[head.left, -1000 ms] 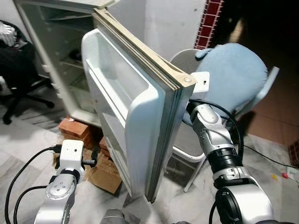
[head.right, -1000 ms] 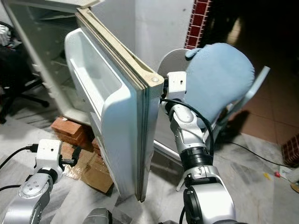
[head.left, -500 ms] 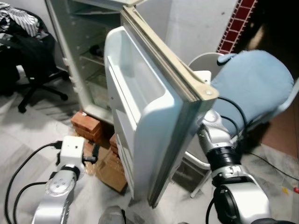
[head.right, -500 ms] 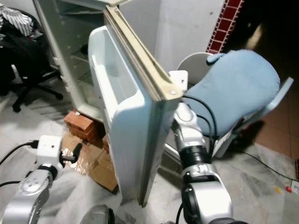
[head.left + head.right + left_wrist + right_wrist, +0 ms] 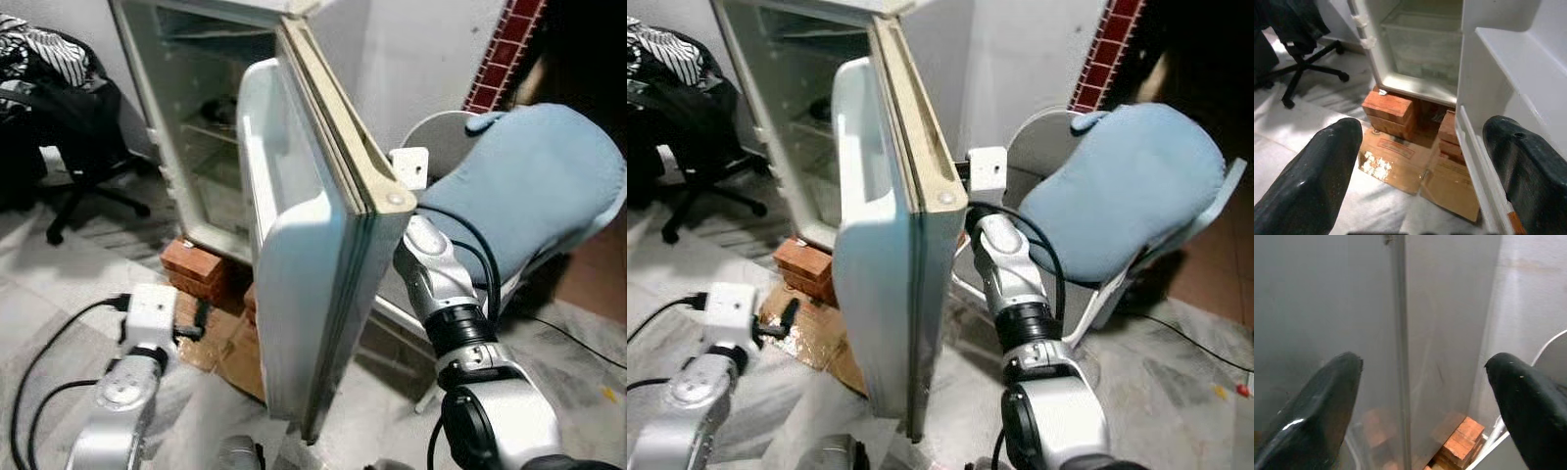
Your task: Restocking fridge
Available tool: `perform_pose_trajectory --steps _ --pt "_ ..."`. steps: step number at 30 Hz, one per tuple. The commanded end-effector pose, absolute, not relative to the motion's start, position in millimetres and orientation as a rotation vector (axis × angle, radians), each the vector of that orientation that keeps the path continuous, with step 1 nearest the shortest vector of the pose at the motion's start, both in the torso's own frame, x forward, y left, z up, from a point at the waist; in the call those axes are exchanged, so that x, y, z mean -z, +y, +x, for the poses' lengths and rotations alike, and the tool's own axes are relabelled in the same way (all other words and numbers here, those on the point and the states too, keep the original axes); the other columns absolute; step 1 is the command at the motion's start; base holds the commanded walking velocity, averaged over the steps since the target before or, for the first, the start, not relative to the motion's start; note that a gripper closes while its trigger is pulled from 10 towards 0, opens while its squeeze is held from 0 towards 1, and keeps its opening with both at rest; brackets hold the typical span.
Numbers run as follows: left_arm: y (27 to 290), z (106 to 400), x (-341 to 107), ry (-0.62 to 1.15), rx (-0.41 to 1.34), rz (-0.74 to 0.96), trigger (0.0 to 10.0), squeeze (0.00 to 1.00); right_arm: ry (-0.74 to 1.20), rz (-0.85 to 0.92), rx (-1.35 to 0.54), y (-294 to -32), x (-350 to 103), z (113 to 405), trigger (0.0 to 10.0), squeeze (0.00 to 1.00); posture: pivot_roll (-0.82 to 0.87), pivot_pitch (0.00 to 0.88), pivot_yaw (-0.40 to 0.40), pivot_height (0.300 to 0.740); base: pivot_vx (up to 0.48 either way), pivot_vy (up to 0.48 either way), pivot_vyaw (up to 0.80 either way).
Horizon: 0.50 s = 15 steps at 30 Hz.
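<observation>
— Where do the head cameras look from?
— High up, facing forward and down; both show the open fridge door (image 5: 323, 245) mid-frame and the blue chair (image 5: 1117, 186) at right.
— And the wrists?
— Left faces the bricks (image 5: 1388, 110) under the fridge, low and near. Right sits close against the door's outer face.

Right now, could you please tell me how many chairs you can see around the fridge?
2: a black office chair to the left of the fridge, and a white chair with a blue cushion to the right, behind the open door.
</observation>
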<state>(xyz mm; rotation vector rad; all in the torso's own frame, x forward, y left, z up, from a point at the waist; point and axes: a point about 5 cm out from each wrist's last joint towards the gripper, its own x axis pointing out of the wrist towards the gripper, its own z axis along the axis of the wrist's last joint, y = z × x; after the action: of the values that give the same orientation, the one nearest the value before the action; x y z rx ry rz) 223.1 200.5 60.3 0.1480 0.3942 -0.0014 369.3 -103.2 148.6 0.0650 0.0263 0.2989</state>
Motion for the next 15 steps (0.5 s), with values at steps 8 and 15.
perform_pose_trajectory --steps 8,15 --pt "196.9 225.1 -63.2 0.378 -0.018 0.170 10.0 0.00 0.010 0.037 -0.326 -99.5 -152.0 371.1 10.0 0.00 0.11 0.000 -0.027 0.740 0.000 0.000 0.70" --pt "200.2 225.2 -63.2 0.388 -0.054 0.131 10.0 0.00 0.010 0.041 -0.337 -96.1 -152.9 371.8 10.0 0.00 0.12 0.000 -0.027 0.740 0.000 0.000 0.80"
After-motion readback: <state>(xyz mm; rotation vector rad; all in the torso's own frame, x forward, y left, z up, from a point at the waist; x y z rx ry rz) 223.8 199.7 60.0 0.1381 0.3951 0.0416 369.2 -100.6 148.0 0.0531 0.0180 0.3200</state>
